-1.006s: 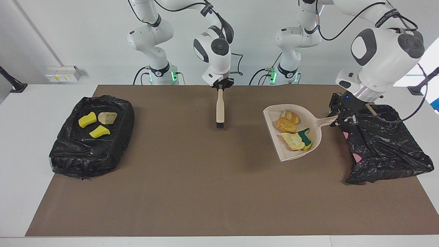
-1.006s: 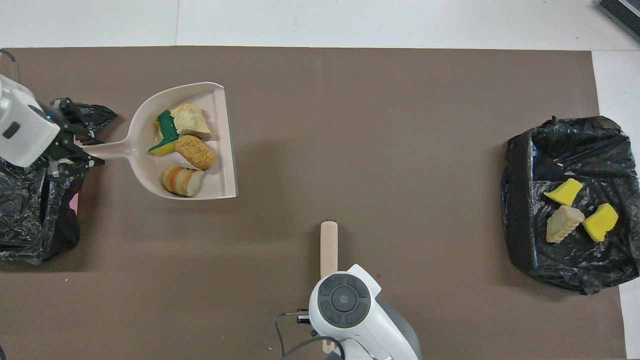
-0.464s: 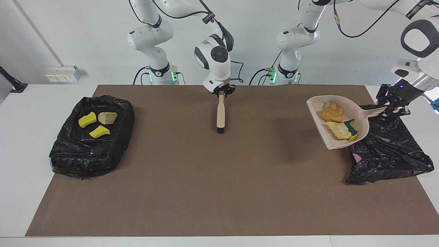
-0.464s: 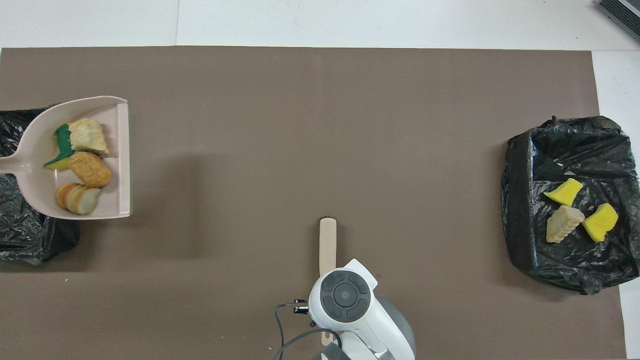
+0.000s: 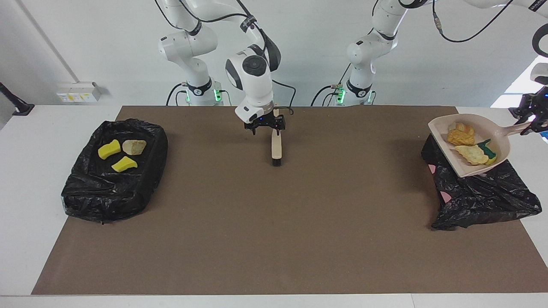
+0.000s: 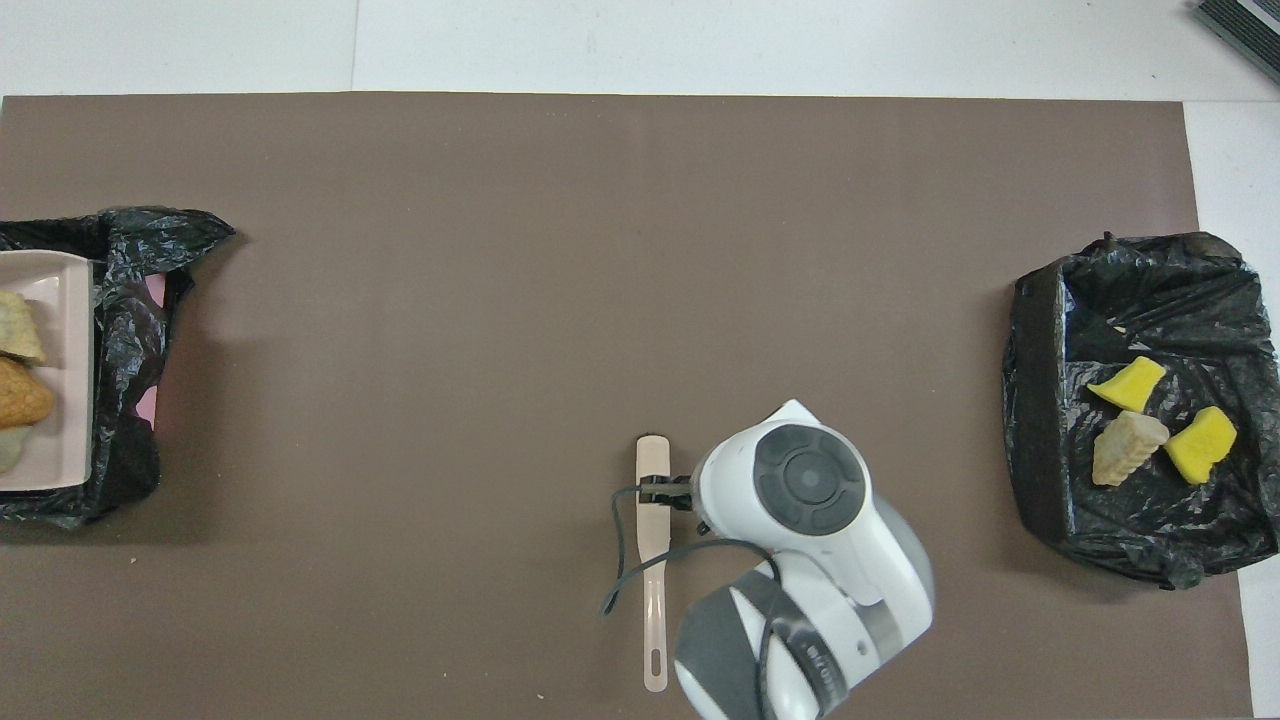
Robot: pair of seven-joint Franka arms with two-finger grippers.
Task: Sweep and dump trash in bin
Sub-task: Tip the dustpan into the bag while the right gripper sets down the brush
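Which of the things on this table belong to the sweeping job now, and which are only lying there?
In the job:
- dustpan, held by left gripper over bin bag
- four scraps in it

Lying about:
- brush, beside open right gripper
- second bag holding three scraps

wide bare mat [image 5: 274, 222] mid-table, brush [image 5: 276, 147] lying near the robots, black bags [image 5: 113, 171] at both ends

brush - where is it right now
The brush lies flat on the brown mat near the robots' edge, midway between the two black bags. The open right gripper hangs just above its handle, not gripping it.
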